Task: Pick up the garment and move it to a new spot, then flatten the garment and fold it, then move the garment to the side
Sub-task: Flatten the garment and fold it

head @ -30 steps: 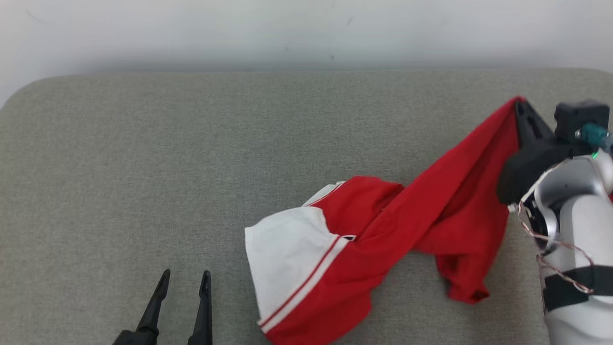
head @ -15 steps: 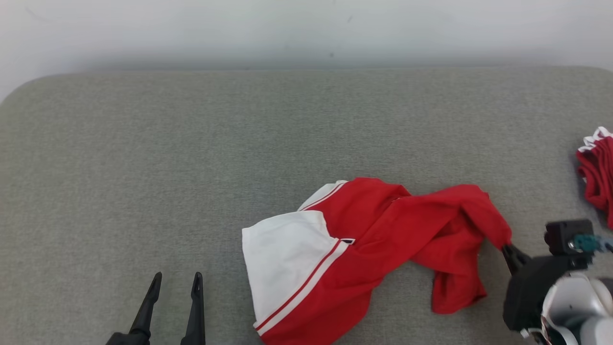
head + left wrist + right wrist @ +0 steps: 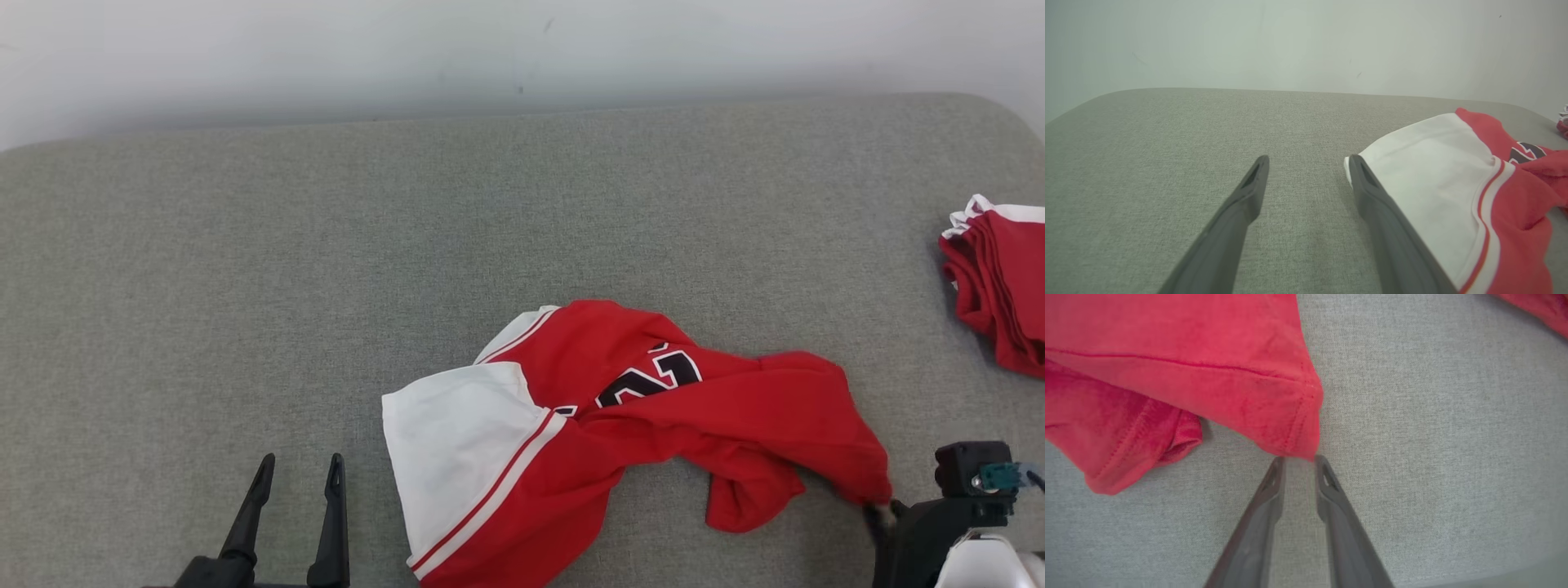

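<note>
Right gripper [image 3: 1299,458] of mine sits low at the near right of the grey table [image 3: 245,245], fingers drawn in to a narrow slit with bare grey surface showing between them; the stitched corner of the red garment [image 3: 653,408] lies right at my fingertips, touching them or very nearly, and I cannot tell whether any hem is pinched, though nothing shows inside the slit. That garment lies crumpled on the table, right of centre and toward the near edge; its white panel with a thin red stripe points to my left, black-and-white lettering shows on the red cloth in the middle, and a loose red fold trails toward my right gripper; one rumpled flap rests just beside that corner. Over on my left, the left gripper [image 3: 298,469] stands spread wide with nothing between its fingers; it is near the white panel's edge but apart from it. At the table's far right edge lies a folded red pile [image 3: 1000,286] with white trim, well apart from the garment.
</note>
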Tool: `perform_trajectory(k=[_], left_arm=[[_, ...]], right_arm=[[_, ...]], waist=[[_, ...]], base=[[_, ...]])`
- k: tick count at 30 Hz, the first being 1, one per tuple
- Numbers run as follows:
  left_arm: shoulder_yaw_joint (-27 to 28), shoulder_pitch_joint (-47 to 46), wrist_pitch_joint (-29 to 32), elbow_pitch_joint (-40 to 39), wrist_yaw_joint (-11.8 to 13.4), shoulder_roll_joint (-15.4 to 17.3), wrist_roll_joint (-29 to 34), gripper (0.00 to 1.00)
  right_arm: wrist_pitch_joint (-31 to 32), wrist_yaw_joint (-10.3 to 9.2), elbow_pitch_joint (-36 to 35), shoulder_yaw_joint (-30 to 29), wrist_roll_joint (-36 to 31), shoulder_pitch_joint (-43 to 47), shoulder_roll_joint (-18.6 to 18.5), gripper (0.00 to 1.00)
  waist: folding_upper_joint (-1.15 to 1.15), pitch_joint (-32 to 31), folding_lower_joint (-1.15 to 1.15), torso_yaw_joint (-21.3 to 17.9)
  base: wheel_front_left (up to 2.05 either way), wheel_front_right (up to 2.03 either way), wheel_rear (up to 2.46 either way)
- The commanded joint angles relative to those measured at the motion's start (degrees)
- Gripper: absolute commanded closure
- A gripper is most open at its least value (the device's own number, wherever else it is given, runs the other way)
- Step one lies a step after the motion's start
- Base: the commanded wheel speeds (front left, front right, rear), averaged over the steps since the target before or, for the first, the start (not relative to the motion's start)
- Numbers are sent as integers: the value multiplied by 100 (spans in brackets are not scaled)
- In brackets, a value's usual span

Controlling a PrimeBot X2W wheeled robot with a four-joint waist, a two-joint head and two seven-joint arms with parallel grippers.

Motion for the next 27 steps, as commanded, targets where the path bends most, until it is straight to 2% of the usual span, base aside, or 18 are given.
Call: perform_trajectory(k=[1,4,9,10,13,15,22,27], left_arm=[[13,-53,-16,20,-35,-5,46,0],[28,-24,-16,35,-28,-6,39,0],[58,72,-16,50,-30,-6,-8,0],[58,72,-16,50,-30,-6,-8,0],[68,152,-16,69,-31,-6,-28,0],[76,223,-17,79,-27,-6,-33,0],[131,403,-16,160,6,-4,-85,0],[187,477,-16,205,42,-4,-90,0]], right_arm=[[-3,-15,-6,-23,46,77,87,0],[-180,-15,-98,-213,-54,105,197,0],[-991,-15,-348,-579,-240,132,524,0],[-991,-15,-348,-579,-240,132,524,0],[-1710,-15,-367,-709,-402,153,696,0],[-2571,-15,-376,-765,-560,143,794,0],[-4403,-15,321,-76,-450,298,818,0],[-5100,-15,773,320,-516,251,820,0]], waist=[[0,-30,0,23],[0,-77,0,58],[0,-239,0,129],[0,-239,0,129],[0,-360,0,146],[0,-499,0,167],[0,-792,0,164],[0,-933,0,141]], base=[[0,0,0],[0,0,0],[0,0,0],[0,0,0],[0,0,0],[0,0,0],[0,0,0],[0,0,0]])
